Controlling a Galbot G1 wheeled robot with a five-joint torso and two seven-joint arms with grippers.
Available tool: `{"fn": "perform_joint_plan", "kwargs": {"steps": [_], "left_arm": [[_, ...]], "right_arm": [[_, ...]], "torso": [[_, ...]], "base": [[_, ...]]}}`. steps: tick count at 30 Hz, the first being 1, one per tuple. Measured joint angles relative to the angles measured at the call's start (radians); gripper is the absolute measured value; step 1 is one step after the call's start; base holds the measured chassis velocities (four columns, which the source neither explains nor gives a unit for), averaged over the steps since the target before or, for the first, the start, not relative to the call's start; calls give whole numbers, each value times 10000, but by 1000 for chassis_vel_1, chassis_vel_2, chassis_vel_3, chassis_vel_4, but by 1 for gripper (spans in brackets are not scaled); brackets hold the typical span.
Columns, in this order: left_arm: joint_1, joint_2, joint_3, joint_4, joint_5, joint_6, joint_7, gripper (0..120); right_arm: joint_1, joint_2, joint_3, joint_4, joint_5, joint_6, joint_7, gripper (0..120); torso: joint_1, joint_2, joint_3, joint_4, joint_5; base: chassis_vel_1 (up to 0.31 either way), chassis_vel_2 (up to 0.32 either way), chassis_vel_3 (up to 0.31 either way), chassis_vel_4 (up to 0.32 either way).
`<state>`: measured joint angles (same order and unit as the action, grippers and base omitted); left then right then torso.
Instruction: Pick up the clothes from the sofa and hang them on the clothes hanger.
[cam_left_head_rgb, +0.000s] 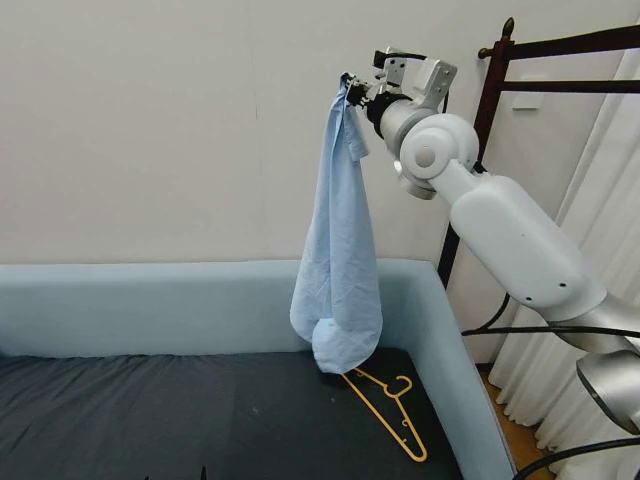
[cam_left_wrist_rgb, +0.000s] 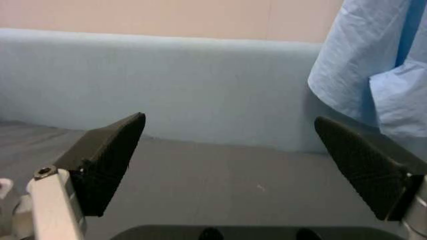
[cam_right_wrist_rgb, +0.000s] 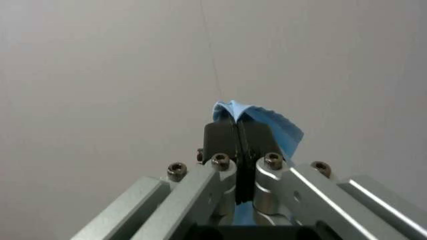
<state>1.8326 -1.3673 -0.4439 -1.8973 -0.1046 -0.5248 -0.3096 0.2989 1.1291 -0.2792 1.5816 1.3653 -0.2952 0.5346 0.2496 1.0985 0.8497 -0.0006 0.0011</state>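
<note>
A light blue garment (cam_left_head_rgb: 338, 260) hangs high in front of the wall, its lower end bunched just above the sofa seat. My right gripper (cam_left_head_rgb: 352, 92) is shut on its top edge; the right wrist view shows the fingers (cam_right_wrist_rgb: 225, 137) pressed together with blue cloth (cam_right_wrist_rgb: 257, 112) sticking out past them. A dark wooden clothes stand (cam_left_head_rgb: 500, 70) rises to the right of that arm. My left gripper (cam_left_wrist_rgb: 230, 150) stands open and holds nothing, low over the dark seat, with the garment (cam_left_wrist_rgb: 373, 65) hanging off to one side.
A yellow wire hanger (cam_left_head_rgb: 392, 405) lies on the dark seat cushion (cam_left_head_rgb: 150, 420) under the garment. The pale blue sofa back (cam_left_head_rgb: 150, 305) and right armrest (cam_left_head_rgb: 455, 390) enclose the seat. White curtains (cam_left_head_rgb: 610, 200) hang at the far right.
</note>
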Motion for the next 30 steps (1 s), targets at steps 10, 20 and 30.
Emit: {"fn": "perform_joint_plan", "kwargs": {"steps": [10, 20, 30], "left_arm": [[71, 34, -112, 225, -214, -311, -55, 100], [-233, 128, -60, 537, -400, -339, -92, 100], [-258, 153, 9, 653, -362, -208, -56, 100]], "right_arm": [[865, 2023, -658, -2969, -1196, 365, -349, 0], [1118, 2678, -549, -5393, -2003, 794, -814, 0], [262, 1522, -327, -2388, -1186, 605, 85, 0]], "torso": [[1, -1, 2, 10, -5], [2, -1, 2, 1, -1], [1, -1, 1, 5, 1]], "base": [[0, 0, 0, 0], [0, 0, 0, 0], [0, 0, 0, 0]]}}
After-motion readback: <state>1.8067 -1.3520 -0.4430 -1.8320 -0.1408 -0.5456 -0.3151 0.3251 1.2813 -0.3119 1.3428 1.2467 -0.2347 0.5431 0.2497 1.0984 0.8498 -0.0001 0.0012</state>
